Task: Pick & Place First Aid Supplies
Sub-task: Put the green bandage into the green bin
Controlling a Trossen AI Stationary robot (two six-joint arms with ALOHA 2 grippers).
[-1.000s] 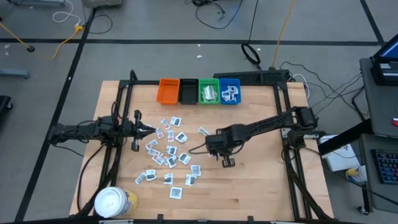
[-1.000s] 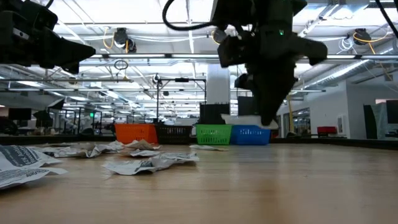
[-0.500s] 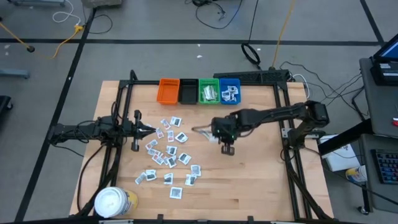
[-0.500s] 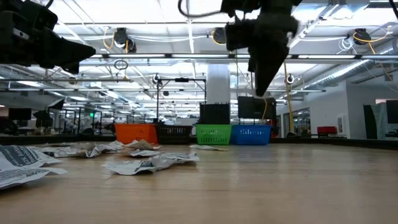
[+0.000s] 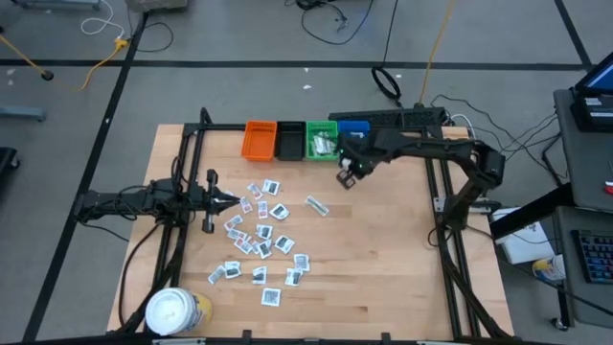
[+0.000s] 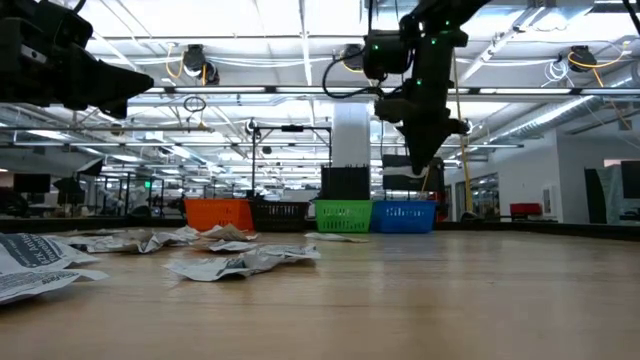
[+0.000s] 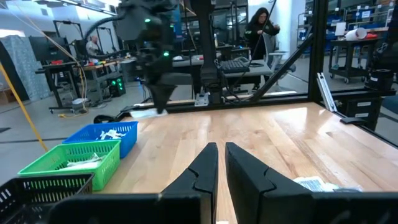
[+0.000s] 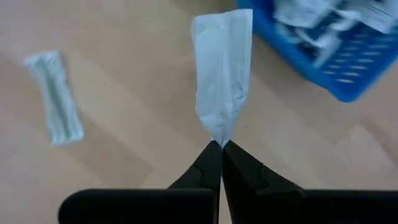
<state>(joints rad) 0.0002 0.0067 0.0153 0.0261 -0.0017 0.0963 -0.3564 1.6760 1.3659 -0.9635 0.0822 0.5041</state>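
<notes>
While the yellow tub (image 5: pixel 175 311) with its white lid sits at the near edge of the surface (image 5: pixel 383 278), everything else lies farther back from it. Next out from the tub is the scatter of first aid supplies (image 5: pixel 257 238), mostly white squarish sachets with dark print, loose on the wood. Beside that scatter, still on the tub's side of the surface, the left gripper (image 5: pixel 230 199) hovers at the edge of the pile, fingers (image 7: pixel 208 168) nearly together with just a thin gap and nothing in them. One longer strip wrapper (image 5: pixel 316 204) lies on its own beyond the pile, farther from the tub.

Farther still, the right gripper (image 5: pixel 347 175) is up off the wood, fingers (image 8: pixel 209 167) pinched tight on the bottom end of a pale packet (image 8: pixel 219 65) that sticks straight out from them. It hangs just short of the blue bin (image 5: pixel 354 129).

Farthest from the tub is the row of bins: orange bin (image 5: pixel 259 140), black bin (image 5: pixel 288 142), green bin (image 5: pixel 320 141), then blue. The green and blue ones already have packets inside.
</notes>
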